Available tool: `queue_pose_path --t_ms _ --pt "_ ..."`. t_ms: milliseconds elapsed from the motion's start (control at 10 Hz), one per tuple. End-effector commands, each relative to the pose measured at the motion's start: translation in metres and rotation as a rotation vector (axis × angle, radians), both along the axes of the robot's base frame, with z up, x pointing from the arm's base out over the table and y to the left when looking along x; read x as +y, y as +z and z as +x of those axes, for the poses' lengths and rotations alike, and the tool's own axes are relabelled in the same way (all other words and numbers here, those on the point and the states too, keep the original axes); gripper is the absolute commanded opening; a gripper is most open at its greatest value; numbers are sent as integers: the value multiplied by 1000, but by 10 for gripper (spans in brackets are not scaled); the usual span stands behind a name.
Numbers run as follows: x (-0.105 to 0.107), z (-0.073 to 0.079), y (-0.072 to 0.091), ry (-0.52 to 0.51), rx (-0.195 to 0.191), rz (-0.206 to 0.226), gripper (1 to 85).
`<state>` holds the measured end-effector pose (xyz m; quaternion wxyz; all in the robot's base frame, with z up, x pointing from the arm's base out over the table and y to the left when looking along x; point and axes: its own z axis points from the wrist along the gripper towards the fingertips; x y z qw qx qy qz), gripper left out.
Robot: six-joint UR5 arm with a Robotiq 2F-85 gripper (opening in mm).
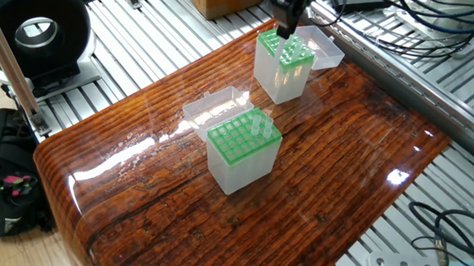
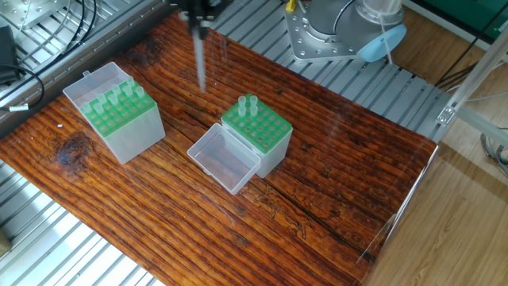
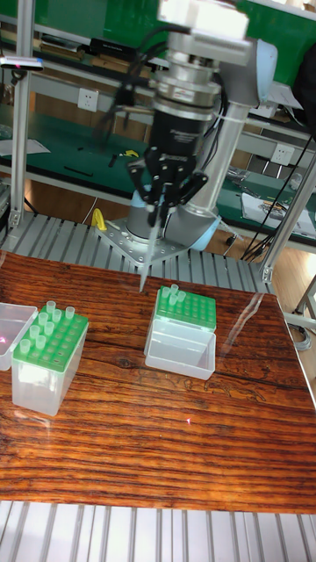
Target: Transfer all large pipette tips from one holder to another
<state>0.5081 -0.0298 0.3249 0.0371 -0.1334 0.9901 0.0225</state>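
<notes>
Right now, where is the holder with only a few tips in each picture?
One fixed view: few-tip holder at centre, its open lid to the upper left.
The other fixed view: few-tip holder at centre, lid lower left.
Tall fixed view: few-tip holder mid-height, right of centre, lid in front.
Shared landmark: the fuller holder.
</notes>
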Motion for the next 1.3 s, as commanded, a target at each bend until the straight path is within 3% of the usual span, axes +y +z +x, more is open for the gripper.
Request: queue_pose_path --t_ms 0,100,200,400,500,600,700,800,1000,1100,1200 --pt "-27 39 -3 29 -8 17 27" --pt "-20 32 -3 19 9 38 27" --pt "-23 29 -3 6 21 29 17" --pt "-50 37 -4 26 -10 -77 10" --pt "-53 37 -4 9 -8 -90 10" --pt "-47 37 -4 -5 -8 -66 10" --pt "-41 50 -2 -5 -11 -20 10" --pt "-49 75 -1 12 -9 8 10" --pt "-71 101 -3 43 -28 -12 10" --pt "-76 100 -5 44 -23 -18 10" --pt "-77 96 -18 48 -21 -4 10"
